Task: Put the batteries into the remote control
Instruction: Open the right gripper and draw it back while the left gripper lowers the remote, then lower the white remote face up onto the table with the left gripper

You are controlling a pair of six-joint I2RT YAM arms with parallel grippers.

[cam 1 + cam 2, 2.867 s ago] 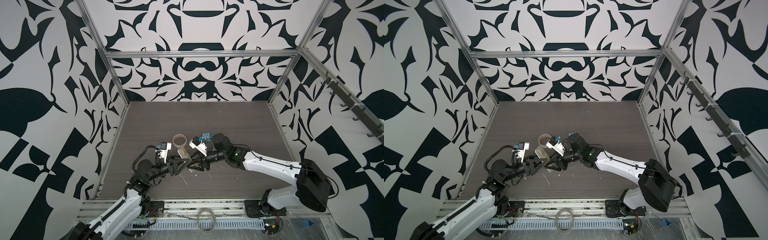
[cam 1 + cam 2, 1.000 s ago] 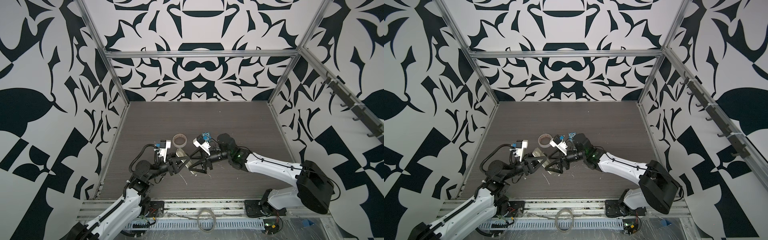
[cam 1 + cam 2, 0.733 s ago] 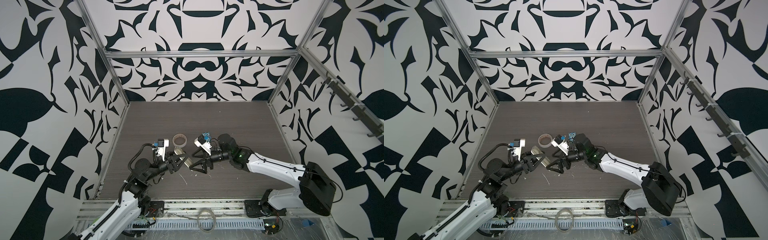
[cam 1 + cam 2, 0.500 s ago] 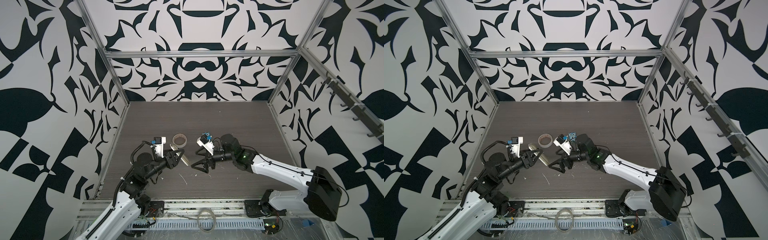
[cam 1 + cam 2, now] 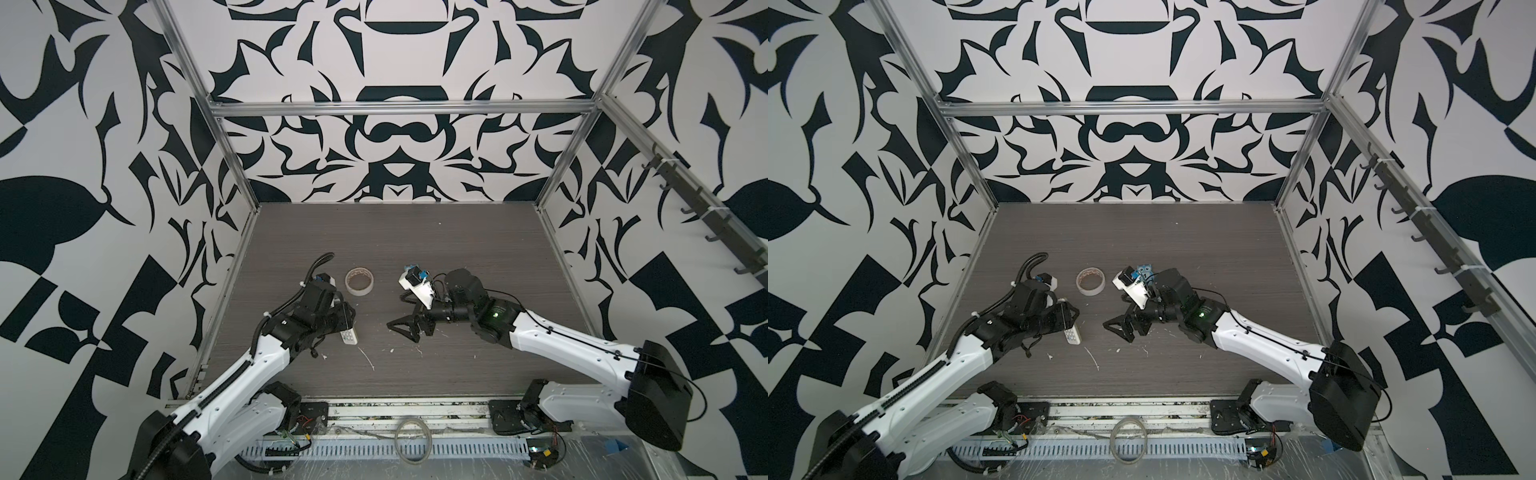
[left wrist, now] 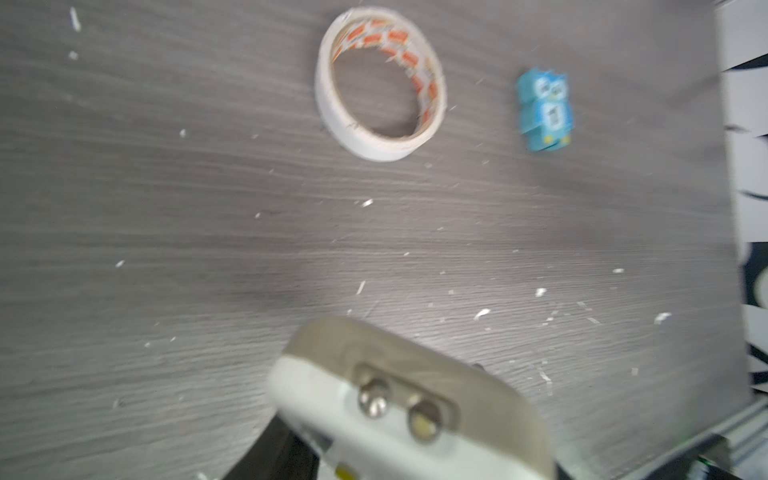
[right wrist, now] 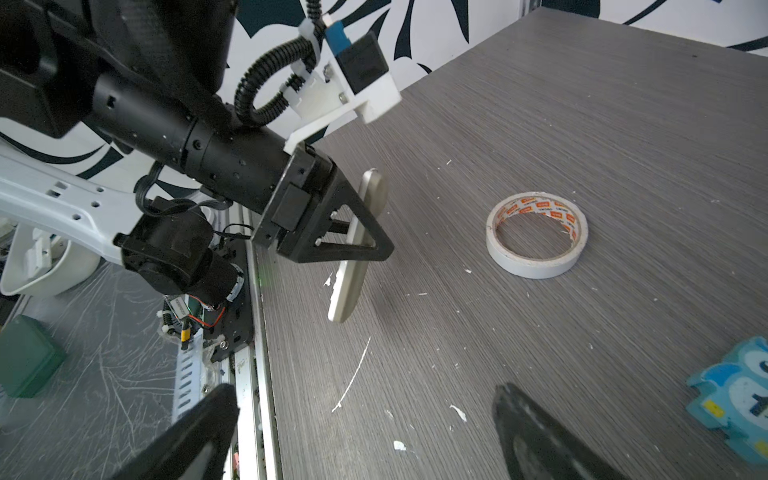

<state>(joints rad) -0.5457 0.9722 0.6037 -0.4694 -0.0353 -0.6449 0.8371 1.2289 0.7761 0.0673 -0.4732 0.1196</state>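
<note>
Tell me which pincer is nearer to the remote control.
Left. The left pincer is clamped on the remote control, holding it on edge. The right pincer stands open, apart from it, across bare table.

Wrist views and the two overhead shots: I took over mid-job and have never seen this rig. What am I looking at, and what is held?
Two white robot arms with black pincer grippers work over a grey table. Both top views look down from one camera head above; each wrist view comes from a camera on that arm's wrist. The left gripper is shut on the white remote control, apparently lifted off the table. The left wrist view shows the remote's end close up, with two round metal tips in a recess; whether they are the batteries I cannot tell. The right gripper is open and empty. On the table lie a tape roll and a blue owl figure.
</note>
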